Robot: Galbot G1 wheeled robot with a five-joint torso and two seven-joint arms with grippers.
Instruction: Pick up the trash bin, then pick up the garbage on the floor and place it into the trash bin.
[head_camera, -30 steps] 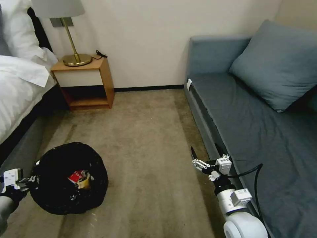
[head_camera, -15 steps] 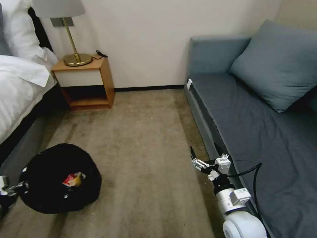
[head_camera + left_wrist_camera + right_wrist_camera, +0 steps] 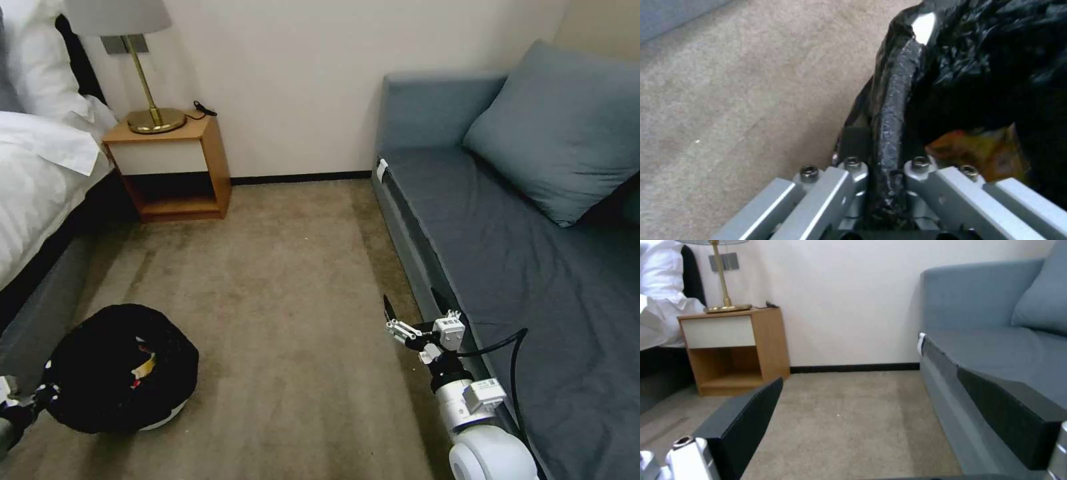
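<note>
The trash bin is low over the carpet at the lower left, its black bag around the rim and a strip of white wall showing underneath. My left gripper is shut on the bin's near-left rim; the bagged edge runs between its fingers. Garbage lies inside the bin: red and yellow wrappers, and an orange-gold wrapper just past the fingers. My right gripper hangs open with nothing in it beside the sofa front, its dark fingers spread wide.
A grey-blue sofa with a cushion fills the right. A wooden nightstand with a brass lamp stands against the far wall, and a bed runs along the left. Bare carpet lies between them.
The bin has gone down and to the left with my left gripper, and its white wall now shows under the bag. The right arm has stayed almost still.
</note>
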